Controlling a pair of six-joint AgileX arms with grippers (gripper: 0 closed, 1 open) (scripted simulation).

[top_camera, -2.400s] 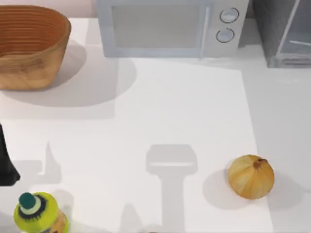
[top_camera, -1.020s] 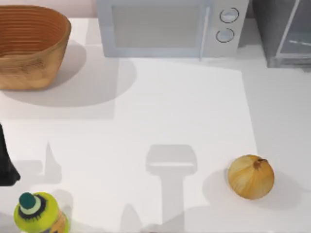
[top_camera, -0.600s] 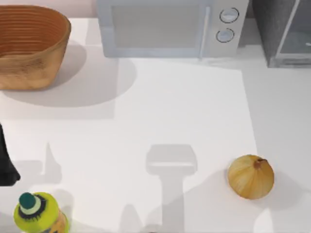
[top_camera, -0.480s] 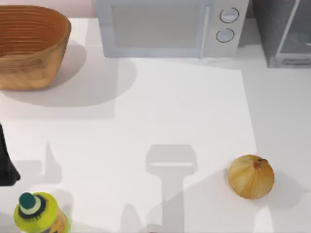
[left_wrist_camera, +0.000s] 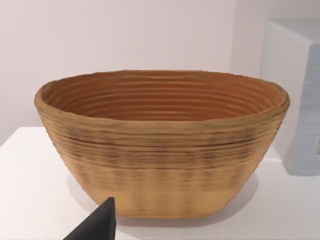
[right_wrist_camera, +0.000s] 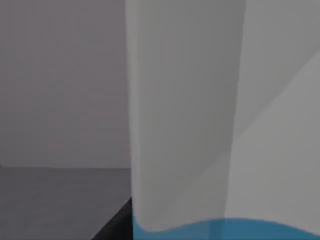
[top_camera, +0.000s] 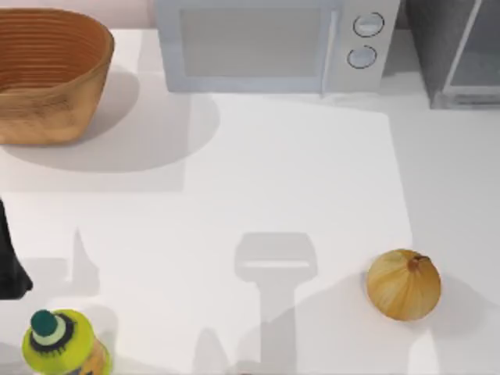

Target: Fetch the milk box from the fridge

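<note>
One white table carries fridge; both grippers' states can't be told.

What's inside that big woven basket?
Nothing that can be seen: in the left wrist view the basket shows bare ribbed inner walls, and in the top view no contents either. Its front wall hides the very bottom. The left gripper's dark fingertip points toward it.

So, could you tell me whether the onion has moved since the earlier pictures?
No. The onion sits at the same spot below the microwave knobs.
</note>
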